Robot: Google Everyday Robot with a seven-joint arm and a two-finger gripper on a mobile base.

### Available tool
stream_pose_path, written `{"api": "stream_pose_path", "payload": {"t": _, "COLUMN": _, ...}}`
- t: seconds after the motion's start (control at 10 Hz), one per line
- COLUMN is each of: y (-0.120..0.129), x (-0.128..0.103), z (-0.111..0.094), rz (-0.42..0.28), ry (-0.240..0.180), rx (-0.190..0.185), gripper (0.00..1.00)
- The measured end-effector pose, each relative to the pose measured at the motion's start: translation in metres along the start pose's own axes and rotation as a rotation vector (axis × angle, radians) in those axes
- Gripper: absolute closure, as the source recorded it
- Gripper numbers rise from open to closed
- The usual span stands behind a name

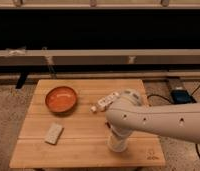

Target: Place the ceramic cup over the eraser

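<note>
Counter of light wood stood in the middle of the single camera view, seen from above and in front, with a dark shelf and wall behind it. Orange bowl sat upright near the far-left corner, shallow and wide. Eraser, a small pale block, lay flat nearer the front-left corner, set a little askew, well apart from the bowl and from everything else.

White arm came in from the right edge of the frame and bent down over the front-right part of the counter, covering much of it. Gripper pointed down at the end of that arm, near the front edge, right of centre. Whether the jaws were apart or together could not be told; the wrist hid them. Wrist end appeared as an off-white rounded shape near the front edge; whether it touched the wood was unclear. It was well to the right of the eraser.

Small white object lay near mid-counter, just right of the bowl, partly behind the arm.
</note>
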Motion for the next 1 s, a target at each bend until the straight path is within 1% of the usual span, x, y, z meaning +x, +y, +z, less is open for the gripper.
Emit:
{"api": "stream_pose_path", "payload": {"t": 0.1, "y": 0.0, "x": 0.0, "z": 0.018, "rz": -0.012, "ry": -0.024, "rx": -0.008, "gripper": 0.2}}
{"api": "stream_pose_path", "payload": {"t": 0.2, "y": -0.001, "x": -0.004, "z": 0.027, "rz": -0.023, "ry": -0.043, "rx": -0.012, "gripper": 0.2}}
{"api": "stream_pose_path", "payload": {"t": 0.4, "y": -0.012, "x": -0.018, "z": 0.036, "rz": -0.052, "ry": -0.074, "rx": -0.009, "gripper": 0.2}}
{"api": "stream_pose_path", "payload": {"t": 0.5, "y": -0.021, "x": -0.032, "z": 0.04, "rz": -0.077, "ry": -0.08, "rx": -0.016, "gripper": 0.2}}
{"api": "stream_pose_path", "payload": {"t": 0.6, "y": -0.027, "x": -0.042, "z": 0.043, "rz": -0.1, "ry": -0.072, "rx": -0.023, "gripper": 0.2}}
{"api": "stream_pose_path", "payload": {"t": 0.7, "y": -0.029, "x": -0.051, "z": 0.04, "rz": -0.118, "ry": -0.069, "rx": -0.027, "gripper": 0.2}}
{"api": "stream_pose_path", "payload": {"t": 0.9, "y": -0.039, "x": -0.071, "z": 0.023, "rz": -0.16, "ry": -0.049, "rx": -0.032, "gripper": 0.2}}
{"api": "stream_pose_path", "payload": {"t": 1.0, "y": -0.039, "x": -0.076, "z": 0.02, "rz": -0.173, "ry": -0.048, "rx": -0.034, "gripper": 0.2}}
